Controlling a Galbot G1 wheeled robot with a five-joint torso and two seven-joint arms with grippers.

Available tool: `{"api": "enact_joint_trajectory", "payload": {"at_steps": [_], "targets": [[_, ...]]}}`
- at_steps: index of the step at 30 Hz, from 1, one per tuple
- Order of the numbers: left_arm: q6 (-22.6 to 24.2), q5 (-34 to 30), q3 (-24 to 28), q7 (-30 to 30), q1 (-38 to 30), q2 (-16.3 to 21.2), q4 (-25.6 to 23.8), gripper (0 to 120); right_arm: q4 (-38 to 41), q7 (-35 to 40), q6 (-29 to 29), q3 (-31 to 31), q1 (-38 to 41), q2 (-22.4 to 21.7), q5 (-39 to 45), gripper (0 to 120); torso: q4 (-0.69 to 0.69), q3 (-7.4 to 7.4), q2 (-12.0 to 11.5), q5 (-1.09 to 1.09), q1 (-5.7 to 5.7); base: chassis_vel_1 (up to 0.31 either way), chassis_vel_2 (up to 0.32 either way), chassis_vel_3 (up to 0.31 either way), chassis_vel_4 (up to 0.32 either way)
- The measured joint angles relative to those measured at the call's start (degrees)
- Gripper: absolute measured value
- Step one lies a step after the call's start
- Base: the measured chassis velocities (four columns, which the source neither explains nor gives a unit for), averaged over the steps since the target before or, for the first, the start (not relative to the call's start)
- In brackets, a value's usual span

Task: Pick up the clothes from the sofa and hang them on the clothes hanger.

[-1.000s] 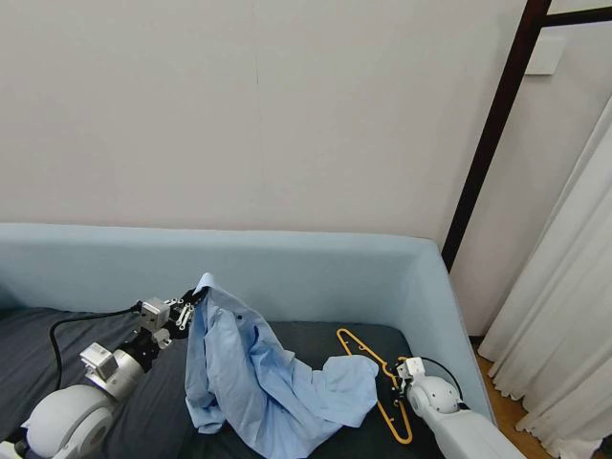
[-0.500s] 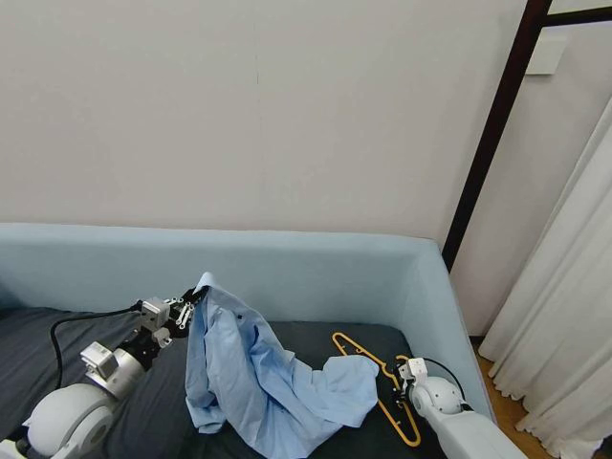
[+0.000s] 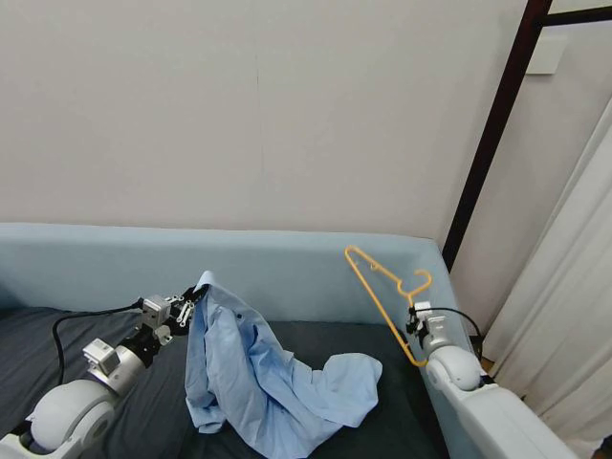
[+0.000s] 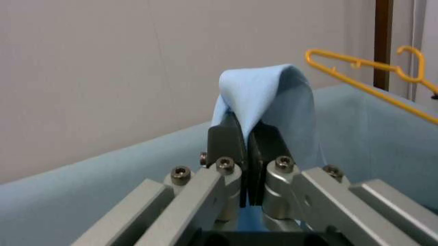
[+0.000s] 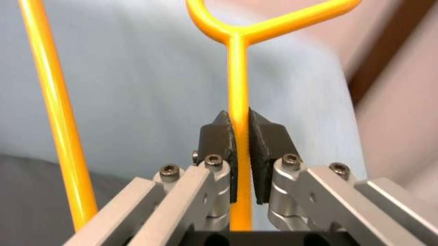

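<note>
Left gripper (image 4: 246, 130) jaws pinch a blue shirt (image 3: 239, 373) fold that pokes up above them. Right gripper (image 5: 241, 125) jaws clamp the orange hanger (image 5: 236, 77) bar between them.

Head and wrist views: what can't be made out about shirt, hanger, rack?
Head view: the bottom edge cuts the hem of the light blue fabric shirt; the dark rack pole runs off the top edge, its foot behind the pale blue sofa.
Left wrist view: the left gripper hides the shirt below its pinched fold.
Right wrist view: the orange wire hanger in the right gripper runs past the edges, ends unseen.
</note>
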Motion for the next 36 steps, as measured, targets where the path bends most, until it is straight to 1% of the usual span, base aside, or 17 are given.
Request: {"api": "enact_joint_trajectory", "payload": {"at_steps": [1, 2, 4, 6, 7, 9, 12, 14, 16, 20, 22, 24, 25, 28, 30, 33, 36], "targets": [[0.0, -0.3, 0.0, 0.2, -0.2, 0.0, 0.0, 0, 3.5, -2.4, 3.3, 0.0, -2.6, -2.0, -2.0, 5, 0.01, 0.00, 0.0, 0.02, 0.00, 0.000, 0.000, 0.000, 0.000], [0.0, -0.3, 0.0, 0.2, -0.2, 0.0, 0.0, 0, 3.5, -2.4, 3.3, 0.0, -2.6, -2.0, -2.0, 5, 0.01, 0.00, 0.0, 0.02, 0.00, 0.000, 0.000, 0.000, 0.000], [0.0, -0.9, -0.1, 0.4, -0.7, -0.1, 0.2, 0, 9.4, -5.5, 8.8, 0.3, -8.1, -5.0, -7.6, 5, -0.01, -0.01, 0.0, 0.02, 0.00, 0.000, 0.000, 0.000, 0.000], [0.0, -1.5, -0.2, 0.5, -1.0, -0.1, 0.5, 0, 13.7, -6.3, 11.4, 0.2, -12.1, -6.3, -12.8, 5, -0.03, 0.00, 0.0, 0.02, -0.01, 0.000, 0.000, 0.000, 0.000], [0.0, -1.5, -0.2, 0.5, -1.0, -0.1, 0.5, 0, 13.7, -6.3, 11.4, 0.2, -12.1, -6.3, -12.8, 5, -0.03, 0.00, 0.0, 0.02, -0.01, 0.000, 0.000, 0.000, 0.000], [0.0, -2.3, -0.3, 0.5, -1.3, 0.3, 1.0, 0, 16.8, -6.1, 12.3, -0.5, -14.5, -6.4, -18.3, 5, -0.01, -0.01, 0.0, 0.02, -0.01, 0.000, 0.000, 0.000, 0.000], [0.5, -4.6, -0.3, 0.3, -1.9, 1.3, 1.8, 0, 19.2, -5.8, 15.3, -1.8, -16.6, -4.1, -28.5, 5, 0.04, -0.01, 0.0, 0.02, -0.01, 0.000, 0.000, 0.000, 0.000], [0.7, -5.2, -0.3, 0.2, -2.1, 1.5, 1.8, 0, 19.5, -5.9, 15.9, -1.9, -17.0, -3.6, -30.3, 5, 0.04, -0.01, 0.0, 0.02, -0.01, 0.000, 0.000, 0.000, 0.000], [1.0, -6.7, -0.3, 0.2, -2.4, 2.0, 1.7, 0, 20.7, -5.9, 16.8, -2.9, -18.8, -2.8, -34.5, 5, 0.02, -0.01, 0.0, 0.02, -0.01, 0.000, 0.000, 0.000, 0.000], [1.1, -7.7, -0.8, 0.2, -2.6, 2.3, 0.7, 0, 20.8, -4.5, 16.1, -5.8, -19.8, -2.6, -38.9, 5, 0.00, -0.01, 0.0, 0.01, -0.01, 0.000, 0.000, 0.000, 0.000], [1.1, -7.9, -1.2, 0.2, -2.4, 2.5, -0.3, 0, 19.6, -2.0, 14.1, -7.9, -19.3, -1.6, -43.0, 5, -0.01, 0.00, 0.0, 0.03, -0.01, 0.000, 0.000, 0.000, 0.000], [1.1, -7.8, -1.3, 0.2, -1.9, 2.6, -1.0, 0, 19.0, 1.4, 10.9, -9.4, -18.1, -0.5, -44.5, 5, 0.00, 0.00, 0.0, 0.02, -0.01, 0.000, 0.000, 0.000, 0.000], [1.1, -7.8, -1.3, 0.2, -1.9, 2.6, -1.0, 0, 19.0, 1.4, 10.9, -9.4, -18.1, -0.5, -44.5, 5, 0.00, 0.00, 0.0, 0.02, -0.01, 0.000, 0.000, 0.000, 0.000], [0.9, -6.8, -1.6, 0.4, -0.5, 2.9, -1.7, 0, 19.0, 6.6, 5.3, -12.7, -14.8, 0.4, -41.4, 5, 0.02, 0.00, 0.0, 0.02, -0.01, 0.000, 0.000, 0.000, 0.000], [0.8, -6.4, -1.6, 0.4, -0.2, 2.8, -1.9, 0, 19.1, 7.1, 4.3, -13.4, -14.1, 0.4, -40.5, 5, 0.02, 0.00, 0.0, 0.01, -0.01, 0.000, 0.000, 0.000, 0.000], [0.7, -5.0, -1.4, 0.5, 0.6, 1.8, -3.0, 0, 20.0, 9.0, 1.3, -16.1, -11.5, 0.5, -36.9, 5, 0.01, 0.00, 0.0, 0.01, -0.01, 0.000, 0.000, 0.000, 0.000], [0.7, -4.3, -1.2, 0.5, 1.1, 1.3, -3.8, 0, 21.1, 10.3, -0.9, -17.7, -10.7, 0.2, -34.1, 5, 0.01, 0.00, 0.0, 0.02, 0.00, 0.000, 0.000, 0.000, 0.000]]}}
